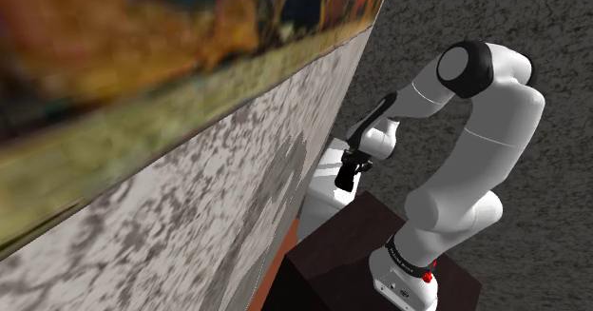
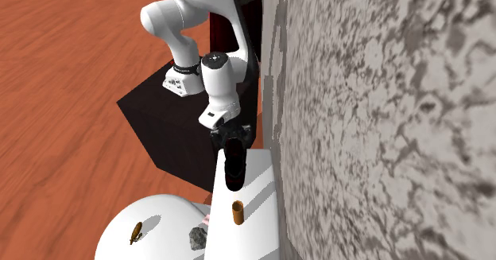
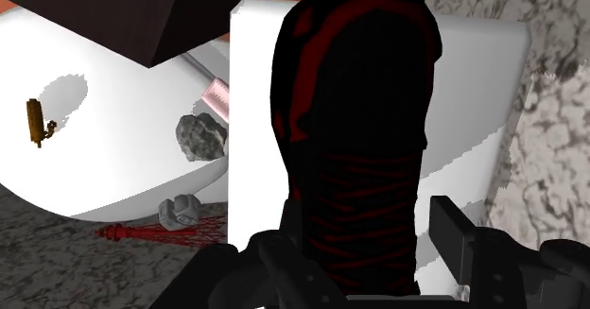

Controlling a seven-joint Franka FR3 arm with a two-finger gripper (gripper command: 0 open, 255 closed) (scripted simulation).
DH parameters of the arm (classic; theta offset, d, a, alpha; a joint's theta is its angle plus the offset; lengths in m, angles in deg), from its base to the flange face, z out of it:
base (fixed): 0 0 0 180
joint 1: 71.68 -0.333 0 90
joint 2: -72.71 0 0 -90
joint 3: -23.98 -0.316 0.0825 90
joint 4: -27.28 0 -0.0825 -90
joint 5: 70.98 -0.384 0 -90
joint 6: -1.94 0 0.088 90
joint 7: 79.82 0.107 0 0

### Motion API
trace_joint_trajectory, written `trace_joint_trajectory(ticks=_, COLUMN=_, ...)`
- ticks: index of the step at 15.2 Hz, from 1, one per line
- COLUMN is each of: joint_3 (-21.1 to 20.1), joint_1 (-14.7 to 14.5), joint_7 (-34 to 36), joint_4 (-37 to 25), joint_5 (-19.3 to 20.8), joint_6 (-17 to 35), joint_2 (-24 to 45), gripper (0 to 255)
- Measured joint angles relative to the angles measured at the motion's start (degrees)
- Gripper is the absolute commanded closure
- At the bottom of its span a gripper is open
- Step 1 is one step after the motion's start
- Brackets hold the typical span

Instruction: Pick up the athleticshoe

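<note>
The athletic shoe (image 3: pixel 355 99) is black with dark red trim and laces. It hangs in the air above a white block (image 3: pixel 473 90), lengthwise away from the hand. My gripper (image 3: pixel 364 222) is closed on the shoe's near end and holds it up. The right finger (image 3: pixel 452 230) is at the shoe's side, and the left one is in plain view at its other side. From the second exterior view, the gripper (image 2: pixel 230 137) points down with the shoe (image 2: pixel 234 171) above the block's (image 2: pixel 258 195) end nearest the stand. In the shoulder view the gripper (image 1: pixel 349 171) hangs close beside the mottled wall.
A mottled grey wall (image 2: pixel 381 115) runs right alongside the block. A brown cylinder (image 2: pixel 236 212) stands on the block beyond the shoe. A round white table (image 2: pixel 159 219) beside it holds a grey rock (image 2: pixel 197 236) and a small brass piece (image 2: pixel 136 233). The dark stand (image 2: pixel 167 131) sits behind.
</note>
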Motion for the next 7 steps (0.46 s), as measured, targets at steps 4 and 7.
trace_joint_trajectory(ticks=4, joint_3=4.52, joint_1=-3.6, joint_7=3.78, joint_4=0.99, joint_5=4.46, joint_6=-3.24, joint_2=-4.13, gripper=255)
trace_joint_trajectory(ticks=7, joint_3=6.83, joint_1=-5.09, joint_7=6.51, joint_4=1.41, joint_5=7.98, joint_6=-5.39, joint_2=-6.72, gripper=255)
